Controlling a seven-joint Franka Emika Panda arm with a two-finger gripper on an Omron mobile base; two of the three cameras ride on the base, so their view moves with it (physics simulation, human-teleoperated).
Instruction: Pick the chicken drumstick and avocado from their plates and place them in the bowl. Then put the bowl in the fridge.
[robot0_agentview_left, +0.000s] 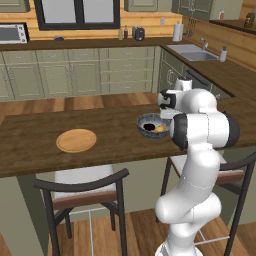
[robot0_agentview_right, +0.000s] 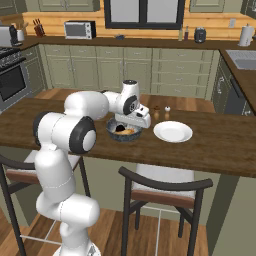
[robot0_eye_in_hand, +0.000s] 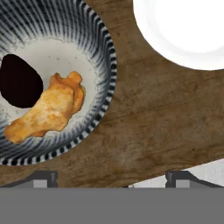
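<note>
The ribbed dark blue-grey bowl (robot0_eye_in_hand: 105, 57) stands on the wooden counter (robot0_agentview_left: 110, 135). Inside it lie the golden-brown chicken drumstick (robot0_eye_in_hand: 50, 109) and, touching it, the black avocado (robot0_eye_in_hand: 19, 81). From the left base view the bowl (robot0_agentview_left: 145, 120) sits just left of my forearm, with the drumstick (robot0_agentview_left: 160, 128) and avocado (robot0_agentview_left: 148, 127) visible in it. My gripper (robot0_eye_in_hand: 111, 178) hangs open above the bowl's edge (robot0_agentview_right: 114, 133), holding nothing, its tips spread wide. The bare tan plate (robot0_agentview_left: 76, 140) rests further left. The fridge is out of view.
A white plate (robot0_agentview_right: 172, 131) lies right of the bowl, with salt and pepper shakers (robot0_agentview_right: 161, 111) behind it. Dark-framed chairs (robot0_agentview_left: 85, 190) (robot0_agentview_right: 165, 185) stand tucked under the counter's near edge. Green cabinets and a sink (robot0_agentview_left: 192, 52) line the far walls.
</note>
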